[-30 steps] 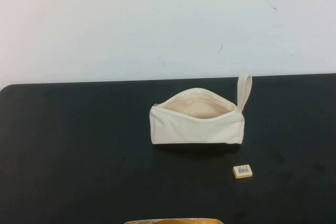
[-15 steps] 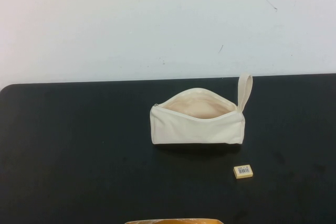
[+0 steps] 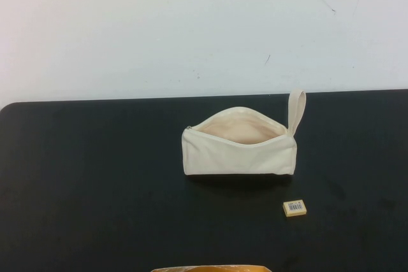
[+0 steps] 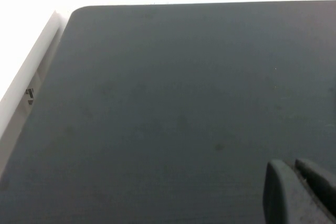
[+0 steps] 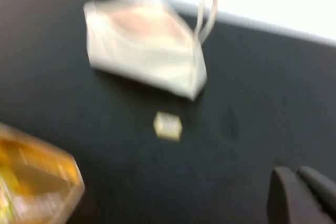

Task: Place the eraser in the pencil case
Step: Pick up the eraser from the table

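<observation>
Apparently nothing on the worktop has moved in the last second, so the pickup is not begun. Eraser [image 3: 294, 207] lies toward the near right edge, beside the open pencil case [image 3: 239, 145]. Left gripper [image 4: 302, 192] and right gripper [image 5: 302, 195] hang above the worktop with fingers together, holding nothing.

The high view looks down from the robot's side across the black surface [image 3: 95, 176] toward the white wall at 12 o'clock. The left wrist view sits close over bare surface. The right wrist view shares the pencil case [image 5: 144, 45] and eraser [image 5: 168, 126] with the high view.
</observation>
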`<action>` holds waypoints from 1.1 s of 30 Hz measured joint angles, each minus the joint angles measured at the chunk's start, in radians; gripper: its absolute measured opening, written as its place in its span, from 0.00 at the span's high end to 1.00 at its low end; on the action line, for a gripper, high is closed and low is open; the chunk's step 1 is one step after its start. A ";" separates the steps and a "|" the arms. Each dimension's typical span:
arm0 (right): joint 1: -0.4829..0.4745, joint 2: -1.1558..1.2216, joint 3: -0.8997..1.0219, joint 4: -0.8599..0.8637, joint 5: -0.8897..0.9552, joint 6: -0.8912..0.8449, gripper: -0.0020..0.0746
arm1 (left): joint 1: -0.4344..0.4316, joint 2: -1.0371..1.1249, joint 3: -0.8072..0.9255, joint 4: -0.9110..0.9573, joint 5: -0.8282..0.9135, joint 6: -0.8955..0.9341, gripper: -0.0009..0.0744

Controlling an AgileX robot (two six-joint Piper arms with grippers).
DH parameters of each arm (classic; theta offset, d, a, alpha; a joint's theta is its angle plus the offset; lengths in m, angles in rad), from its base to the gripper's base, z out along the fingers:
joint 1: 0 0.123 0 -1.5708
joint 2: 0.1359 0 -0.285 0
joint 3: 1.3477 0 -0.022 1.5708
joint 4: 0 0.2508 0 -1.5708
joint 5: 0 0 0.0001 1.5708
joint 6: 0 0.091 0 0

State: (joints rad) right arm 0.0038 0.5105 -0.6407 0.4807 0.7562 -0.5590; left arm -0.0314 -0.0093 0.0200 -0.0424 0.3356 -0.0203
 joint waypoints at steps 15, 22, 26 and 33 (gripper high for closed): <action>0.200 0.631 -0.464 -0.193 0.286 -0.015 0.98 | 0.000 0.000 0.000 0.000 0.000 0.000 0.99; 0.495 0.870 -0.653 -0.564 0.378 0.278 0.98 | 0.000 0.000 0.000 0.000 0.000 0.000 0.99; 0.624 1.022 -0.741 -0.706 0.440 0.402 0.98 | 0.000 0.000 0.000 0.000 0.000 0.000 0.99; 0.694 1.230 -0.776 -0.782 0.447 0.475 0.98 | 0.000 0.000 0.000 0.000 0.000 0.000 0.99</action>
State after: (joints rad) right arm 0.6979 1.7401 -1.4170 -0.3015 1.2032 -0.0837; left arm -0.0314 -0.0093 0.0200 -0.0424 0.3356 -0.0203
